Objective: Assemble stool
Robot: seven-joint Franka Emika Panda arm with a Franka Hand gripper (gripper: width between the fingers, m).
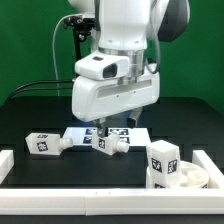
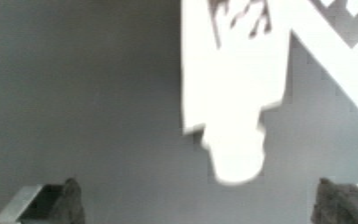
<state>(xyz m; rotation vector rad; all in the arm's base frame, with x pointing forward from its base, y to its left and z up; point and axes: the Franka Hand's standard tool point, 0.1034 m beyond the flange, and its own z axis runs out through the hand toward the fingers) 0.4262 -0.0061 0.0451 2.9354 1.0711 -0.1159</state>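
Observation:
My gripper (image 1: pixel 110 132) hangs low over the table's middle, just above a short white leg (image 1: pixel 115 145) that lies next to the marker board (image 1: pixel 88 135). In the wrist view that leg (image 2: pixel 234 120) shows blurred, with its rounded end between and ahead of my two fingertips (image 2: pixel 51 202). The jaws stand wide apart and hold nothing, so the gripper (image 2: pixel 197 205) is open. A second leg (image 1: pixel 45 143) lies at the exterior view's left. The round seat (image 1: pixel 195 180) lies at the front right, with a third leg (image 1: pixel 162 158) upright against or on it.
Long white border rails run along the front (image 1: pixel 90 190) and the left side (image 1: pixel 6 160) of the black table. Black cables and a stand rise behind the arm.

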